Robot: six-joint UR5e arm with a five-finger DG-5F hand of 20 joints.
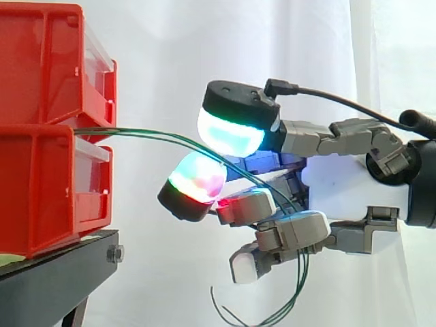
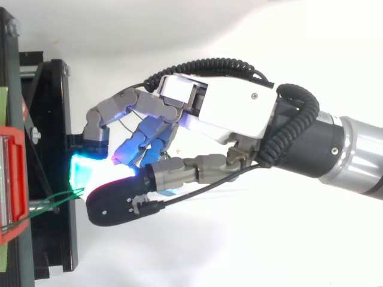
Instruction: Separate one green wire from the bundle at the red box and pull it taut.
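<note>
— Hand (image 1: 340, 191) state?
— Closed around the green wires (image 1: 157, 137). Reaching in from the right, thumb on top, with its cyan-white pad (image 1: 231, 133) about level with the gap between the stacked red bins (image 1: 41, 136). Fingers curled beneath, the nearest tipped green and red.

— And the wires, where exactly?
— Coming out of that gap between upper and lower bin, two close together. Arcing right and downward, under the thumb pad, past the green-red tip, then in behind the curled lower fingers. Hanging loose below the hand, ends looping back leftward. Bowed rather than straight between bins and hand.

— From above?
— Stretched toward the black stand (image 1: 54, 279), cyan glow near its edge. Thin green strands crossing from the red bin to just beside the thumb tip. Cannot tell whether hand and stand are parted from each other.

— Behind it all?
— White curtain (image 1: 157, 54).
</note>
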